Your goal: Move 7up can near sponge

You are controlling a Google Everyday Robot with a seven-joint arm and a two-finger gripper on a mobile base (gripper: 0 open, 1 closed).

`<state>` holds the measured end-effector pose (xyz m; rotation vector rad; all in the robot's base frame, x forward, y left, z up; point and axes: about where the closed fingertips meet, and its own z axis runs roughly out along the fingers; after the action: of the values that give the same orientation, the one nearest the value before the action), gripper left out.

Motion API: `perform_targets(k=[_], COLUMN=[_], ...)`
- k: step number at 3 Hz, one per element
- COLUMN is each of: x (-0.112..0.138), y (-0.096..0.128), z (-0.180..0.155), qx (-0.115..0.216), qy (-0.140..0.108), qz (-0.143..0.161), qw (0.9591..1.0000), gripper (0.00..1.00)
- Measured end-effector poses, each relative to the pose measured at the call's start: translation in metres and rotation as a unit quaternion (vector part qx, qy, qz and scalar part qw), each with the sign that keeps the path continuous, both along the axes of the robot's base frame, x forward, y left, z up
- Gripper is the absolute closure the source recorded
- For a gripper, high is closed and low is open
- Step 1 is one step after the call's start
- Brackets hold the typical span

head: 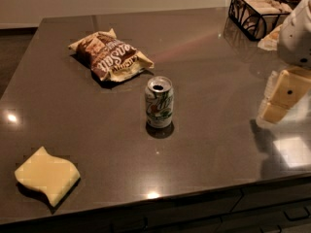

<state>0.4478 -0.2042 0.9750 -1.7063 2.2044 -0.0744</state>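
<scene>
The 7up can [159, 103] stands upright in the middle of the dark countertop [214, 72], its top opened. The sponge [47, 175], a flat pale yellow block with wavy edges, lies near the front left corner, far from the can. My gripper [283, 97], with pale yellow blocky parts under a white arm housing [297, 32], hangs over the right side of the counter. It is well to the right of the can and holds nothing that I can see.
A brown and cream chip bag [111, 56] lies behind and left of the can. A black wire basket [253, 11] stands at the back right corner. The counter's front edge runs just below the sponge, with drawers [272, 212] beneath.
</scene>
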Motion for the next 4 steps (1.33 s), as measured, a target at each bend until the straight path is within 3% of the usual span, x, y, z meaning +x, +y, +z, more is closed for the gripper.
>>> perform_targets(k=[1,2,4], x=[0.017,0.033,0.043], y=[0.024,0.065,0.116], z=[-0.007,-0.025,-0.052], qx=[0.017,0.046,0.068], qy=[-0.015,-0.007,0.011], qz=[0.005,0.030,0.067], qw=[0.9997,0.9985,0.9954], gripper=[0.00,0.00,0.00])
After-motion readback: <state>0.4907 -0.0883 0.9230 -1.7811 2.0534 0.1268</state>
